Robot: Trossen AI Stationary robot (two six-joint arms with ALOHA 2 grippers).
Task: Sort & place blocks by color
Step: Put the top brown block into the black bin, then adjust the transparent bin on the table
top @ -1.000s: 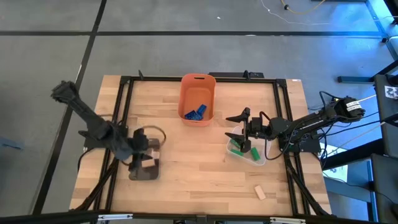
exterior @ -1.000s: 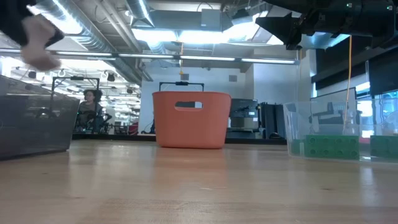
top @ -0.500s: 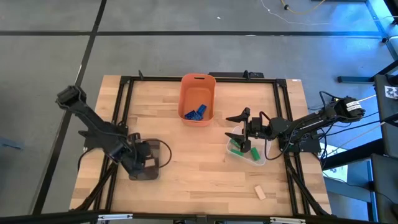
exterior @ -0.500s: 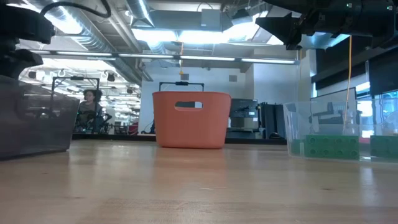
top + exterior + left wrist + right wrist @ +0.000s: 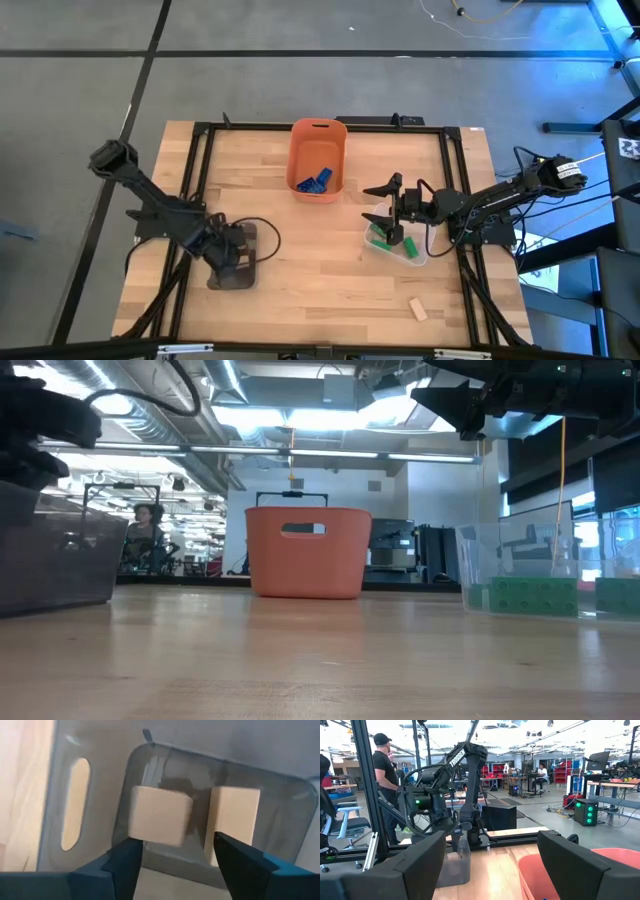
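Left gripper hangs open over grey bin holding two tan blocks; right gripper open above the clear tray.

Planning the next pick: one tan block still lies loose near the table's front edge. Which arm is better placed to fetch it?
Probably right: the tan block lies on its side of the table, near the right pincer hovering open above the clear tray. The left pincer hangs open over the grey bin, farther off.
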